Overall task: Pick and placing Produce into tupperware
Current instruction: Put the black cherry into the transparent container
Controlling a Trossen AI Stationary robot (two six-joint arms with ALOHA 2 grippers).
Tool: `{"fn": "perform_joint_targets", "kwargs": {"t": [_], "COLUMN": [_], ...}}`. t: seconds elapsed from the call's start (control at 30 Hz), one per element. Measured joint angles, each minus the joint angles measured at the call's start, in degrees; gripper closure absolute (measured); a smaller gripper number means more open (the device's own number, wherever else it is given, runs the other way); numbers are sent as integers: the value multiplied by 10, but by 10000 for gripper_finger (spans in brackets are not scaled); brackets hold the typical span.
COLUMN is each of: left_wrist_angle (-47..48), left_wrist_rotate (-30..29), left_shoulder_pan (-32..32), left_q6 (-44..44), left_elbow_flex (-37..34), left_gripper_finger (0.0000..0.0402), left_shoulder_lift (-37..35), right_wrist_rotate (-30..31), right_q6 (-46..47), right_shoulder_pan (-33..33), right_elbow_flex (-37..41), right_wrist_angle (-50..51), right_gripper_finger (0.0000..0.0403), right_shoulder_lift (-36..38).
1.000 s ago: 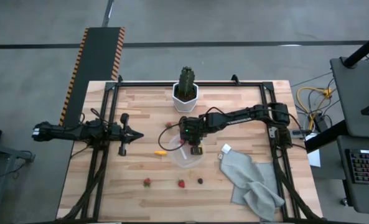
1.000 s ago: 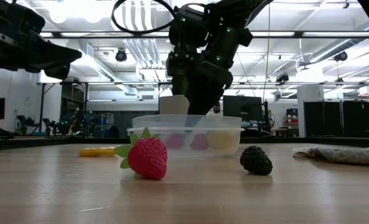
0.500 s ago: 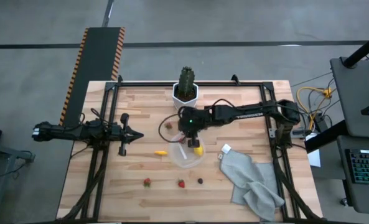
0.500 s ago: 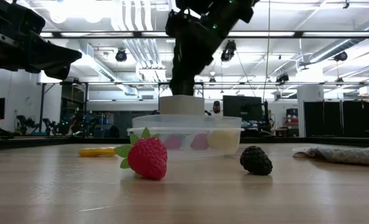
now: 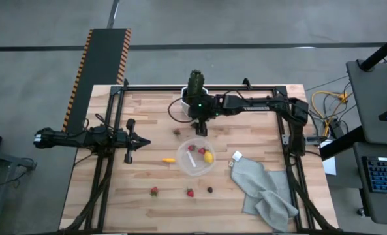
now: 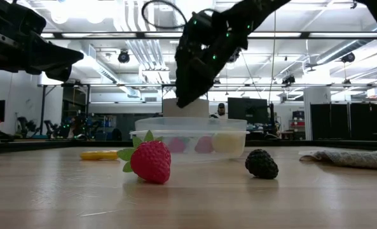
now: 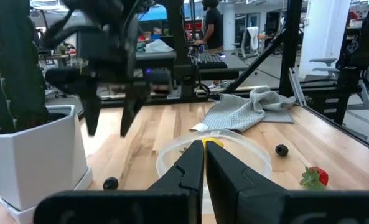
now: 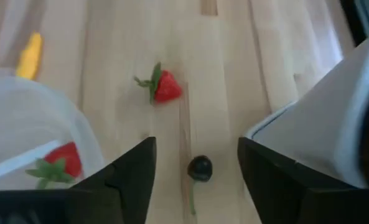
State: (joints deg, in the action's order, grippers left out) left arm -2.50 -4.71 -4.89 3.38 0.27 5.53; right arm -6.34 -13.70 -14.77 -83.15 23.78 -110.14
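High view, right claw (image 5: 200, 125): jaws apart, empty, near white hexagonal plant pot (image 5: 187, 102).
Round clear plastic tupperware (image 5: 183, 163): holds yellow lemon (image 5: 208, 156) (strawberries too).
Left claw (image 5: 143, 141): jaws together.

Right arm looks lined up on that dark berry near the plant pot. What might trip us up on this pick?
1. The dark berry lies close to the white pot; the open right hand may clip the pot while descending.
2. The berry is small and round, so it may roll away as the fingers close.
3. The clear container sits just beyond, so a wide swing back might nudge it. The left hand waits shut, off to the side.
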Motion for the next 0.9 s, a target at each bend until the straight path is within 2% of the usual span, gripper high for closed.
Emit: {"fn": "perform_joint_targets", "kwargs": {"t": [0.27, 0.57, 0.9], "left_wrist_angle": [0, 0, 7], "left_wrist_rotate": [0, 0, 1], "left_shoulder_pan": [0, 0, 0], "left_q6": [0, 0, -1], "left_elbow_flex": [0, 0, 0], "left_gripper_finger": [402, 402, 402], "left_shoulder_lift": [1, 1, 6], "right_wrist_rotate": [30, 18, 10], "right_q6": [-13, -6, 45], "right_shoulder_pan": [-1, -1, 1], "right_elbow_flex": [-3, 0, 5], "right_wrist_angle": [-19, -10, 124], "right_gripper_finger": [161, 167, 172], "right_shoulder_lift": [-45, -28, -4]}}
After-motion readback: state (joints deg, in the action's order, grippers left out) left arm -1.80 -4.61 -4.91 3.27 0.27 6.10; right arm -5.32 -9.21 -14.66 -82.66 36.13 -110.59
